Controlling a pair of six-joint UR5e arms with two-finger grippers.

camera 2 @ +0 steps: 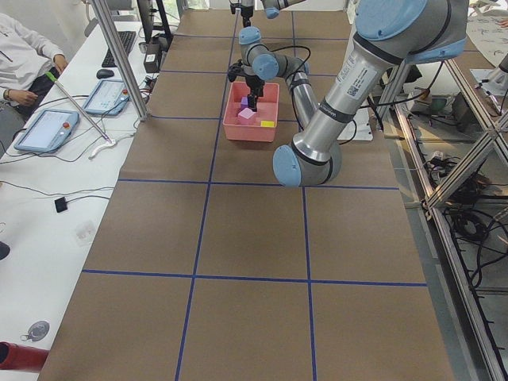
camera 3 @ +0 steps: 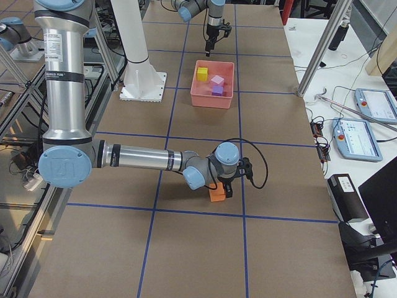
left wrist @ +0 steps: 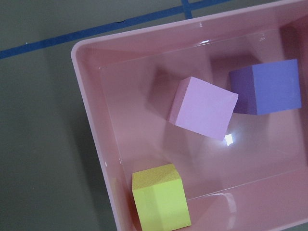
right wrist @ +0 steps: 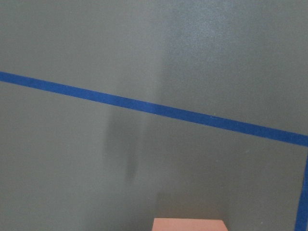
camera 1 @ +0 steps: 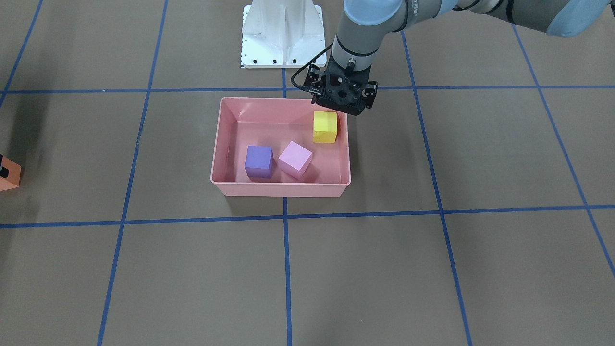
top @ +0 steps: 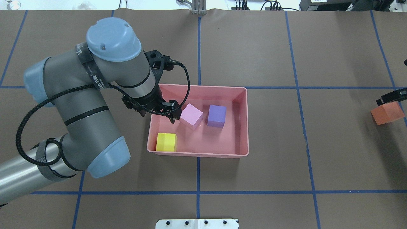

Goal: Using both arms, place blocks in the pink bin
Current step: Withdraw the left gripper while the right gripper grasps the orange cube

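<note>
The yellow block (top: 166, 142), light pink block (top: 191, 116) and purple block (top: 217, 116) are contained in the pink bin (top: 243, 121); the left gripper (top: 170, 116) is held above the bin's left end, apart from all three, with no block seen in it; it is open; the orange block (top: 386, 114) is located on the table far right, at the right gripper (top: 389, 98); whether it is clamped cannot be determined.

The pink bin (top: 197, 155) holds the yellow block (top: 166, 142) in a corner; light pink block (top: 191, 116) and purple block (top: 217, 115) occupy its middle.
</note>
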